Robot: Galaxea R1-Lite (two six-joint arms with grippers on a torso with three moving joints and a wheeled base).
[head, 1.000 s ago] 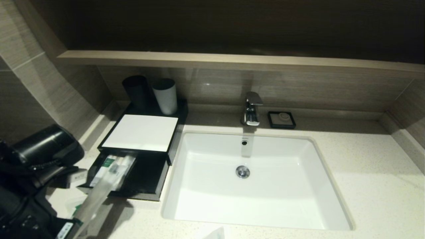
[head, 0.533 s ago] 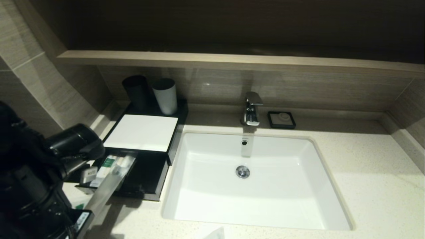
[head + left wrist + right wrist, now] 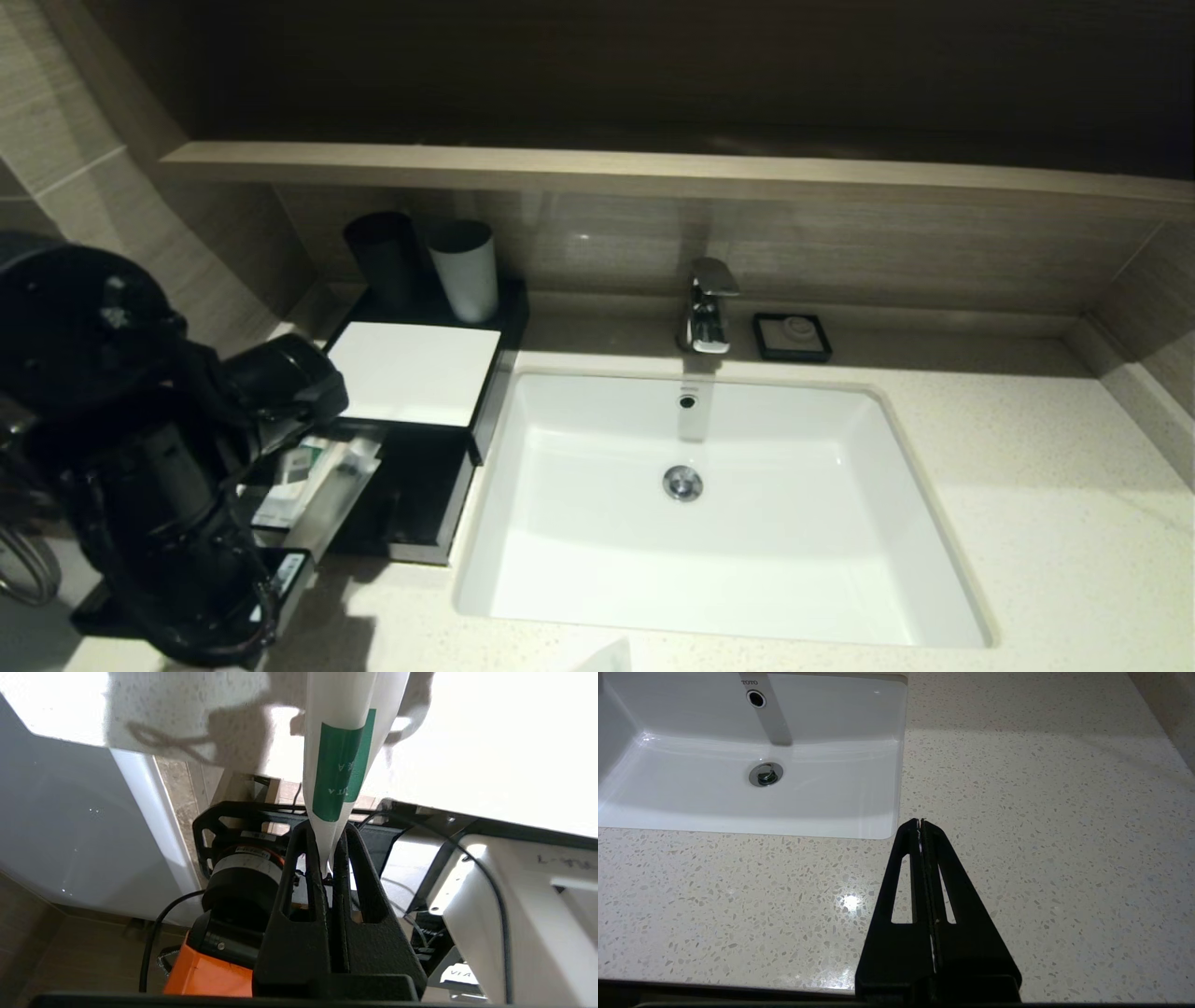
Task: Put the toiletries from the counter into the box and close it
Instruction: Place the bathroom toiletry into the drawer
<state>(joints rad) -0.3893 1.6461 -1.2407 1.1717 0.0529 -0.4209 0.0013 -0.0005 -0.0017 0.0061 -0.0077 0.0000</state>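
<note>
Now the left arm has swung up and inward at the left edge of the head view, covering more of the box [image 3: 411, 373] than a second ago. Its left tool [image 3: 329, 870] is clamped on a white sachet [image 3: 338, 751] with a green mark. The drawer [image 3: 411, 504] still stands open, toiletries [image 3: 308, 471] inside. The right tool [image 3: 920, 823], pressed together, hovers over the tabletop [image 3: 1041, 812].

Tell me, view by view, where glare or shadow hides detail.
Head view: the left arm is a dark mass shading the drawer of the box. Left wrist view: the counter is blown out white behind the sachet. Right wrist view: only a small glare spot on the counter beside the right claw.
</note>
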